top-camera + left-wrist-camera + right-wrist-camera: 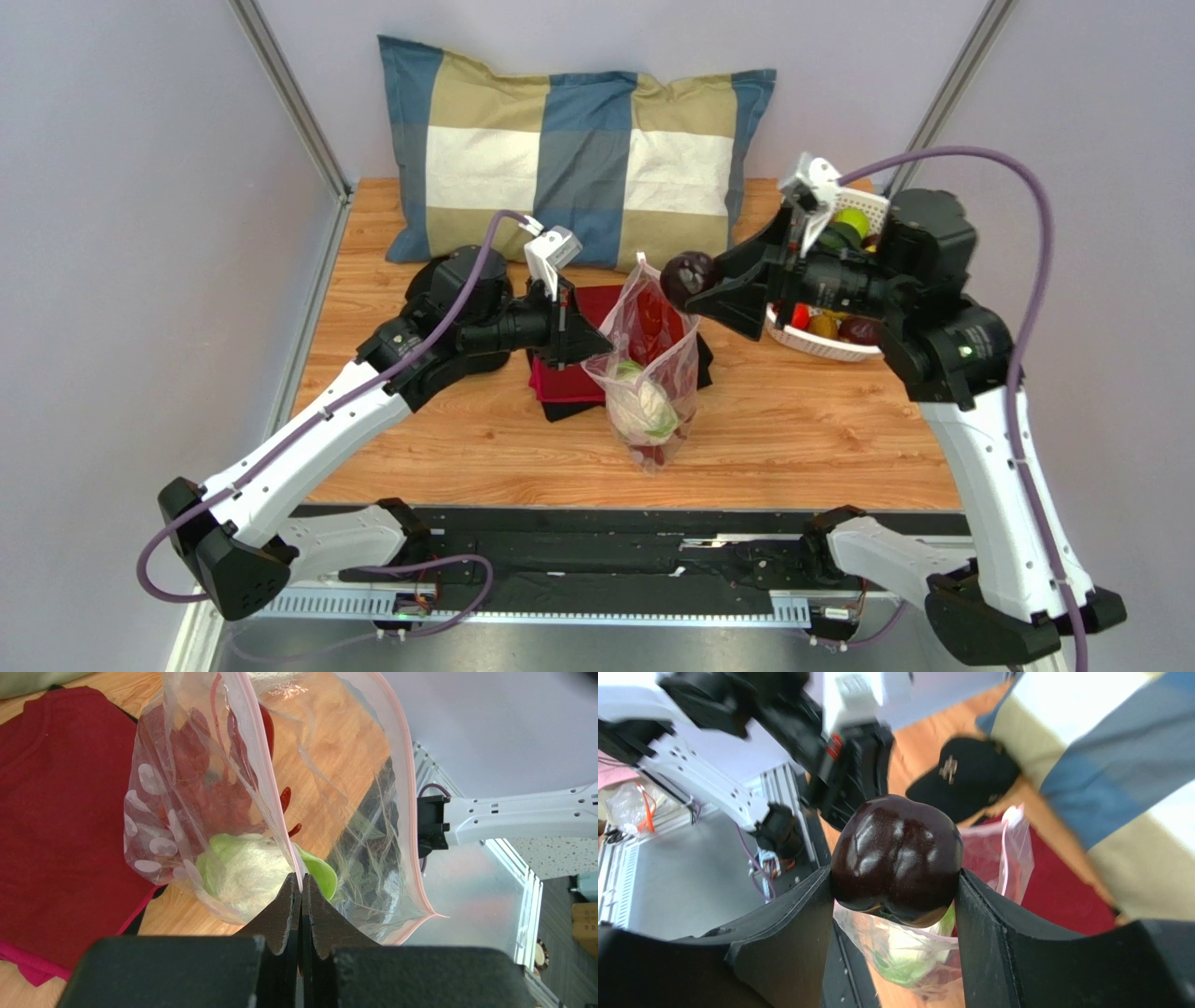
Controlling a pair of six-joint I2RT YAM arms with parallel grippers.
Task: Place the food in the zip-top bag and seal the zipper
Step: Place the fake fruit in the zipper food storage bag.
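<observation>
The clear zip-top bag [648, 367] stands upright mid-table on the red cloth's edge, its mouth held up. My left gripper [579, 328] is shut on the bag's rim, pinching the pinkish zipper [261, 770] between its fingertips [302, 882]. Inside the bag lie a green-white cabbage-like food [242, 871] and a red piece [203, 777]. My right gripper [697, 280] is shut on a dark purple fruit [896, 857], held just above and to the right of the bag's mouth. In the right wrist view the bag [927, 955] shows below the fruit.
A white perforated basket [828, 350] with more food stands at the right, partly behind the right arm. A plaid pillow [575, 147] lies at the back. A folded red cloth [568, 381] and a black cap [966, 777] lie beside the bag.
</observation>
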